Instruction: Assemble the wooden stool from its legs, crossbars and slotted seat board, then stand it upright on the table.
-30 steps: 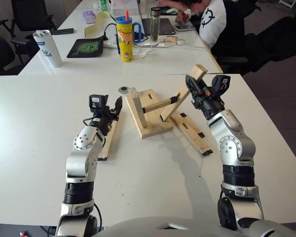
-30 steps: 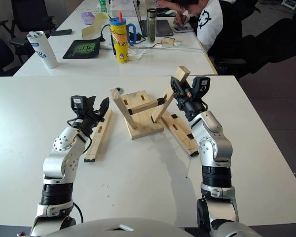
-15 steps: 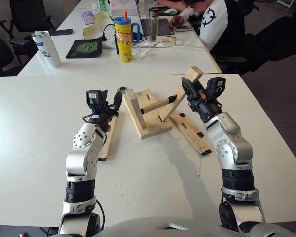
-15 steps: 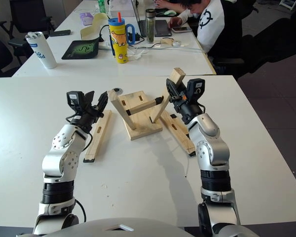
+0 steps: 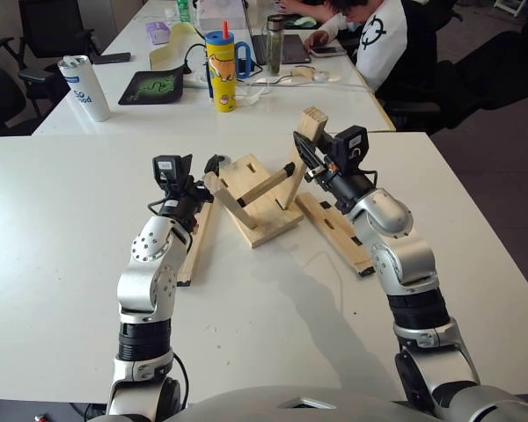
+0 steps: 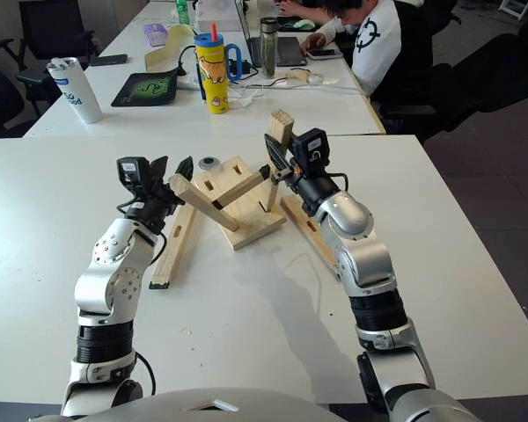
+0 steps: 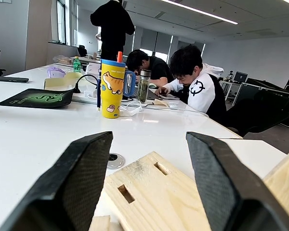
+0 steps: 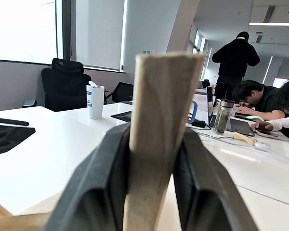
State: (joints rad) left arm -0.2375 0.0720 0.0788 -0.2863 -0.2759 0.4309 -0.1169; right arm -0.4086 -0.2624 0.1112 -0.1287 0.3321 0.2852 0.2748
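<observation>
My right gripper (image 5: pixel 306 156) is shut on one wooden leg (image 5: pixel 311 123) of a leg frame, holding it nearly upright; in the right wrist view that leg (image 8: pixel 159 125) stands clamped between both pads. A crossbar (image 5: pixel 268 182) joins it to a second leg (image 5: pixel 229 199), which slants down over a slotted board (image 5: pixel 268 214) lying on the table. My left gripper (image 5: pixel 195 183) is open, close to the second leg's raised end. In the left wrist view, its fingers (image 7: pixel 72 178) flank the pale slotted wood (image 7: pixel 154 192) without gripping it.
A long slotted board (image 5: pixel 195 244) lies under my left forearm, another (image 5: pixel 341 236) below my right. A round grommet (image 5: pixel 214 162) is set in the table behind the frame. The far table holds a yellow cup (image 5: pixel 222 66) and white tumbler (image 5: pixel 82 85).
My right gripper has moved left and back with the leg in it, dragging the frame along; the second leg's end now lies by my left gripper, which barely shifted.
</observation>
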